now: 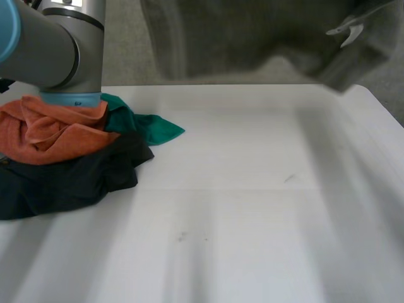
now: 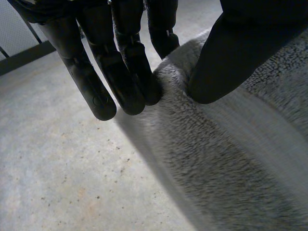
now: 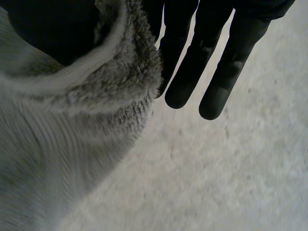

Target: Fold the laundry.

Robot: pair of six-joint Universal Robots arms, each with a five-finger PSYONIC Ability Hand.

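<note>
A grey fleecy towel [image 1: 252, 38] hangs in the air above the far side of the white table [image 1: 252, 208], stretched wide between both hands. In the left wrist view my left hand [image 2: 120, 72] pinches the towel [image 2: 216, 159] between its straight fingers and the thumb [image 2: 231, 57], at an upper edge. In the right wrist view my right hand [image 3: 192, 72] grips a rolled edge of the towel [image 3: 72, 144] between thumb and fingers. The floor lies far below both hands.
A heap of laundry sits at the table's left: an orange cloth [image 1: 50, 129] on top, a green one [image 1: 148, 126] behind it, a black one [image 1: 69, 180] underneath. My left arm [image 1: 57, 50] rises over that heap.
</note>
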